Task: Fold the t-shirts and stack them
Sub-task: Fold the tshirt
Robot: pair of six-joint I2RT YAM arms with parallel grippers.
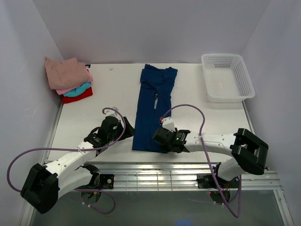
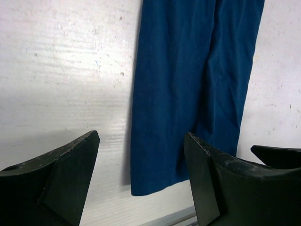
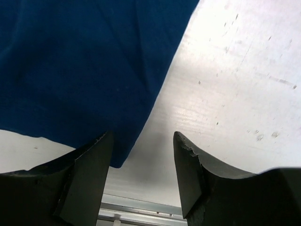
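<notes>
While hovering low at the near hem of the navy tee (image 1: 153,106), holding both sets of jaws apart and gripping nothing: left gripper (image 1: 112,128) just beside the strip's left edge, right gripper (image 1: 159,138) at its near right corner. Lying mid-table as a long narrow strip folded lengthwise, sleeves at the far end. Judging the step in hand to be the cross fold, hem going up toward the collar.

Doing it well probably means:
- pinching both near corners through every layer
- lifting level and together
- carrying the hem away without dragging the far end
- laying it down square, edges matching

Showing in the top view alone: the stack of folded tees (image 1: 70,80) sitting in the far left corner, the white basket (image 1: 227,77) at far right, the strip's whole length. Showing in the right wrist view alone: one finger (image 3: 84,179) overlapping the hem corner. Showing in the left wrist view alone: the near left corner lying ahead in the gap between the fingers (image 2: 207,179), not pinched, beside bare table (image 2: 61,70).
</notes>
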